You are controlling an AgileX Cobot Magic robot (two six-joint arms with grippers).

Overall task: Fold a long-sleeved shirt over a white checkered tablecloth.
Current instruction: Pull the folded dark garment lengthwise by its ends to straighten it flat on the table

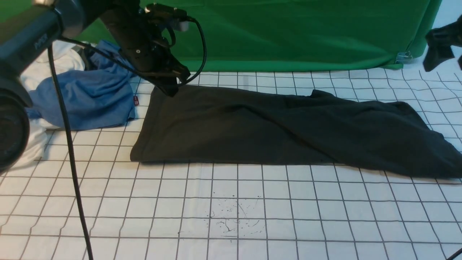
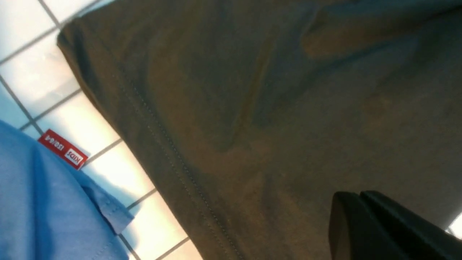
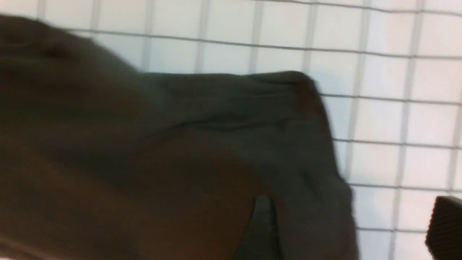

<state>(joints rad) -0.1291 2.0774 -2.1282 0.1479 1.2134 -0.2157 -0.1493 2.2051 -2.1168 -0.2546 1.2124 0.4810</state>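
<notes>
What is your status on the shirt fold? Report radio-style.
Left gripper shut above long-sleeved shirt's far left corner. Right gripper open, raised off the cloth. Shirt spread on white checkered tablecloth. Blue garment beside the hem, not touching.

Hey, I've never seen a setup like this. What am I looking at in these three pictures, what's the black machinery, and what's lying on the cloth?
It's a robot with two arms, each ending in a claw. The wide picture looks forward from between the arms. The other two come from a camera on each wrist. A black long-sleeved shirt lies stretched out on a white checkered tablecloth. A blue garment and a white garment sit at the robot's left. The left claw is shut above the shirt's far left corner, but it pinches no cloth. The right claw is open near the shirt's right end.
</notes>
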